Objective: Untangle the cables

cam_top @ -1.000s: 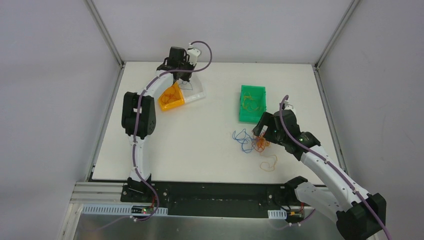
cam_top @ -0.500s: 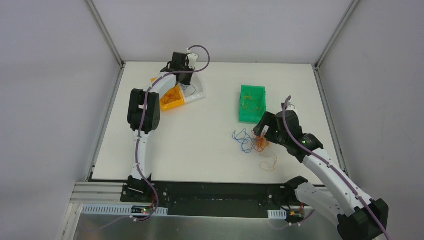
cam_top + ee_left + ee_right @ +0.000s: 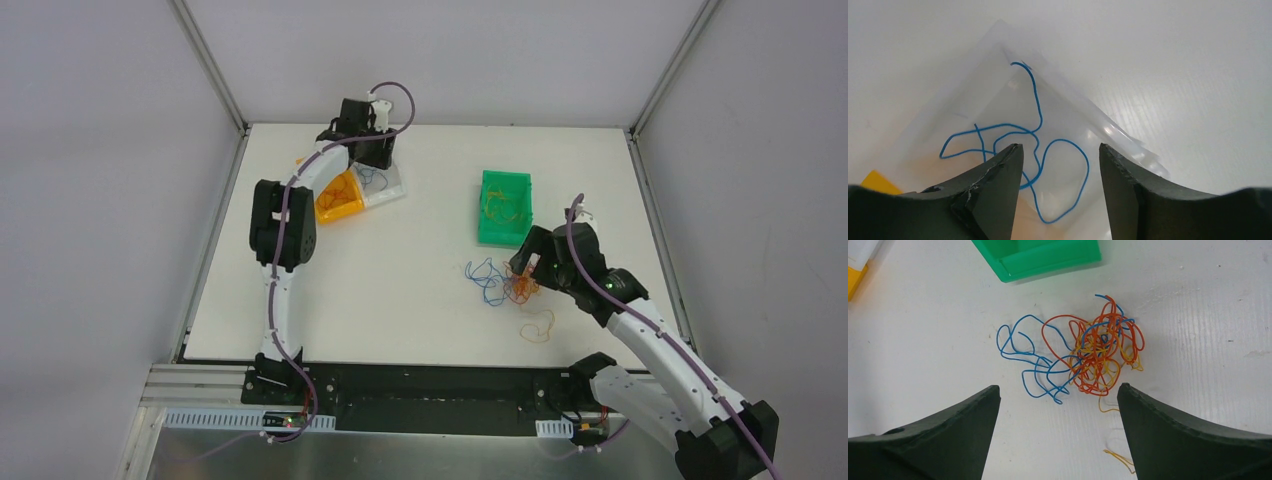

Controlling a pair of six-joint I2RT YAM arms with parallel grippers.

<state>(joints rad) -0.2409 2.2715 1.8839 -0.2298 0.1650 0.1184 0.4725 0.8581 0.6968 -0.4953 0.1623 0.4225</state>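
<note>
Left wrist view shows the left pincer, jaws apart, hanging over a clear tray holding one blue cable, likely sorted there by colour. At 4 o'clock on the bench, the right pincer, spread wide to straddle strands, hovers above the blue, orange-red and yellow tangle, green bin at its 12 o'clock.

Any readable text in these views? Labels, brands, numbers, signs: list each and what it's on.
None can be read.
Green bin, orange bin, clear bin: no print or label visible.
Left arm, right arm: no legible marking.
Electronics by the arm bases: too small to tell.
</note>
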